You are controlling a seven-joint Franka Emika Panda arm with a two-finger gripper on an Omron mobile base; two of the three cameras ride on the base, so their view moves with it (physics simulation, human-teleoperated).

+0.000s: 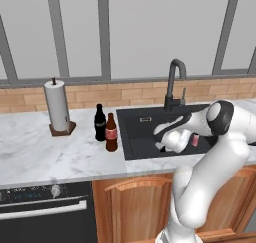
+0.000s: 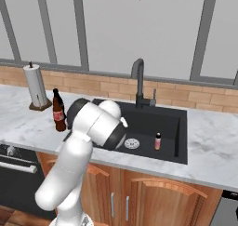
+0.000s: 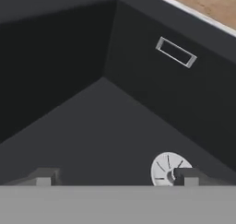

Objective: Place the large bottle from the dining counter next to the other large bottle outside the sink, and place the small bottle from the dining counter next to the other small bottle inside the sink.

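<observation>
Pincer spread, holding nothing, low inside sink near drain. Large bottle stands touching other large bottle on desk.

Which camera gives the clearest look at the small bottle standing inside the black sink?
The right base view: the small black-capped bottle stands upright and unobstructed on the floor of the black rectangular sink, right of the round white drain. In the left base view the white arm hides most of it.
</observation>
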